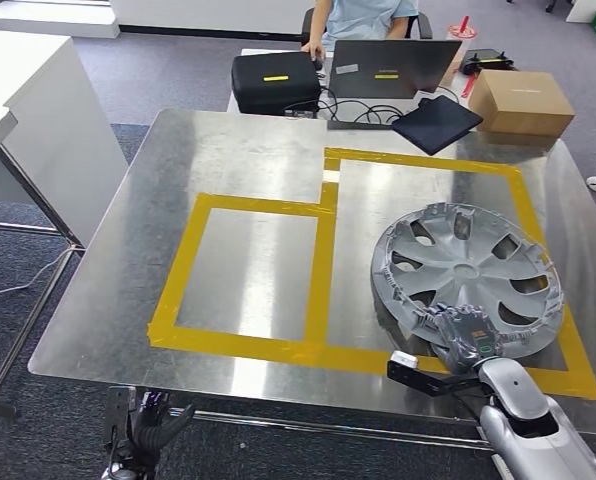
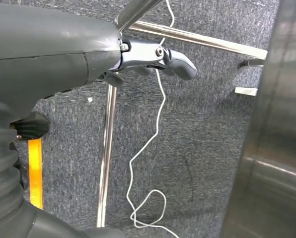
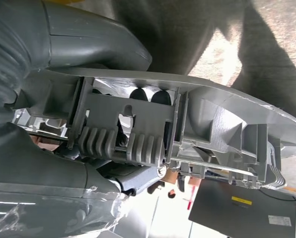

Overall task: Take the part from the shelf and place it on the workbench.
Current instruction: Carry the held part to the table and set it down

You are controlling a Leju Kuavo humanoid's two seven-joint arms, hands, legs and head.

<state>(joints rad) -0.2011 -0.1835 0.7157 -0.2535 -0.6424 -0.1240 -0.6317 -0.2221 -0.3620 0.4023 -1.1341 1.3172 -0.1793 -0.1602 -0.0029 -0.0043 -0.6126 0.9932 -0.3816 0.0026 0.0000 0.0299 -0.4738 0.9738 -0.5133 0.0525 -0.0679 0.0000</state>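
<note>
The part is a silver wheel cover (image 1: pixel 468 265) on the right side of the metal workbench (image 1: pixel 250 150), inside the right rectangle of yellow tape (image 1: pixel 321 250). My right hand (image 1: pixel 461 335) grips its near rim, and the cover looks slightly tilted, with that rim raised. In the right wrist view the cover's ribbed underside (image 3: pixel 221 119) runs across the picture, clamped between the thumb (image 3: pixel 83 44) and the fingers below it. My left hand (image 1: pixel 150 425) hangs below the table's front left edge, holding nothing, with its fingers apart (image 2: pixel 176 62).
Behind the workbench are a black case (image 1: pixel 274 80), a laptop (image 1: pixel 389 68), a dark pad (image 1: pixel 436 122) and a cardboard box (image 1: pixel 529 100), with a person (image 1: pixel 359 18) seated there. A white table (image 1: pixel 31 110) stands at the left. A white cable (image 2: pixel 154 144) lies on the carpet.
</note>
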